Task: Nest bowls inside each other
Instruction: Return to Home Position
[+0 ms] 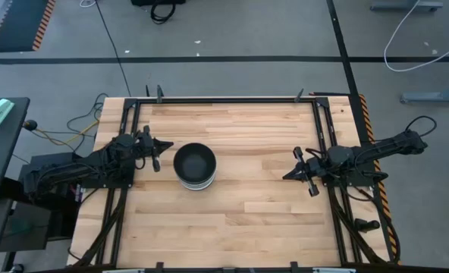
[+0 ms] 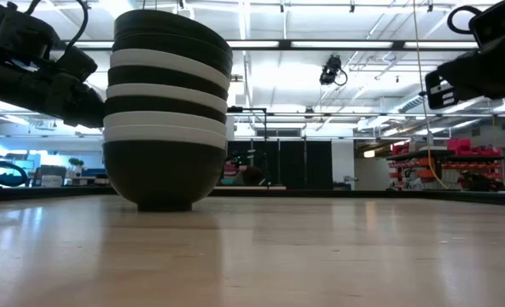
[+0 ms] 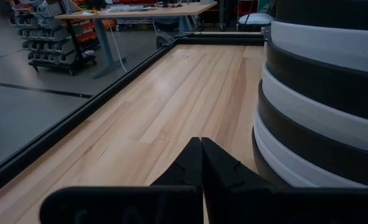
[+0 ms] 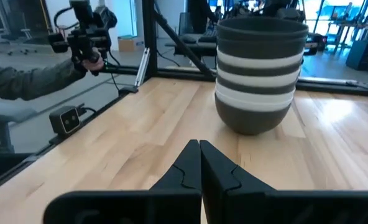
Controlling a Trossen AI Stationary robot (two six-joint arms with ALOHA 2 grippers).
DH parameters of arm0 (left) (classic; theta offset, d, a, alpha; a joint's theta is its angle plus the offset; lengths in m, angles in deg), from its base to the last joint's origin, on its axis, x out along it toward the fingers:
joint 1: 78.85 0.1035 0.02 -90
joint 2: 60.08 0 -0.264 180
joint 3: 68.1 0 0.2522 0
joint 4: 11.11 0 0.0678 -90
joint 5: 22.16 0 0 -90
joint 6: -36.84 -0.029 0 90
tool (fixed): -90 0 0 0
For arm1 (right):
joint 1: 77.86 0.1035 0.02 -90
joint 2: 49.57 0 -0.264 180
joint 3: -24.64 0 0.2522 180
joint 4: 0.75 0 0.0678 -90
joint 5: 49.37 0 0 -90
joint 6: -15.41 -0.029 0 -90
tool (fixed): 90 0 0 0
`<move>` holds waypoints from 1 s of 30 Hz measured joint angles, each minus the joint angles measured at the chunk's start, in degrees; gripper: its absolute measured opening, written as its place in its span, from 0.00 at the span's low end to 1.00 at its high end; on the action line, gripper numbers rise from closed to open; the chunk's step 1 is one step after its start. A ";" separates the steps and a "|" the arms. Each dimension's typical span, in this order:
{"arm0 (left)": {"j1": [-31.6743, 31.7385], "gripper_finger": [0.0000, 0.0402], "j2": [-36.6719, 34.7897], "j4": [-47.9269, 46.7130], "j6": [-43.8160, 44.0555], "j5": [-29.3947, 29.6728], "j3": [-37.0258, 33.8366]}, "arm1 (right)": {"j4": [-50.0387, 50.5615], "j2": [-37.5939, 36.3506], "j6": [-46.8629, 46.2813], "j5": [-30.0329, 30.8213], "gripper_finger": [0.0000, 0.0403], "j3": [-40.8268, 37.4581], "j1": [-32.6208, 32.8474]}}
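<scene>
- The stack of bowls (image 2: 167, 111) is banded in black and white: a glossy black bowl at the bottom, two white rims together above it, then black and white in turn, and black rims on top.
- The top bowl (image 1: 194, 162), seen from above, is black inside.
- The table (image 1: 247, 212) is pale wood, made of long light-brown boards with fine joints.
- The frame (image 1: 232, 99) around it is black.
- The left gripper (image 3: 201, 142) and the right gripper (image 4: 199, 144) are matt black.
- The floor (image 1: 247, 76) is grey with dark lines.

Smooth, glossy on the bowls (image 2: 165, 111), black and white alike. Pale planked wood table (image 1: 255, 220), slight sheen. Matt black metal frame (image 1: 232, 99).
</scene>
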State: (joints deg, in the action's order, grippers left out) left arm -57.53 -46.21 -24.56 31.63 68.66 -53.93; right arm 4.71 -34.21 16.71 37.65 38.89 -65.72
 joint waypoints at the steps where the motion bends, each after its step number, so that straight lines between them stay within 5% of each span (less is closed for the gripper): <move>1: 0.00 0.01 0.00 0.00 0.03 0.00 0.00 | 0.47 0.00 -0.10 0.00 0.00 0.00 0.00; 30: 3.59 0.02 2.09 -0.04 0.38 -0.04 -0.02 | 7.13 0.20 -3.25 3.80 0.00 -0.07 -0.02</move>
State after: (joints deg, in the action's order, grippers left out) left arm -53.95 -44.13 -24.60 32.02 68.61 -53.95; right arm 11.84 -34.01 13.46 41.45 38.82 -65.74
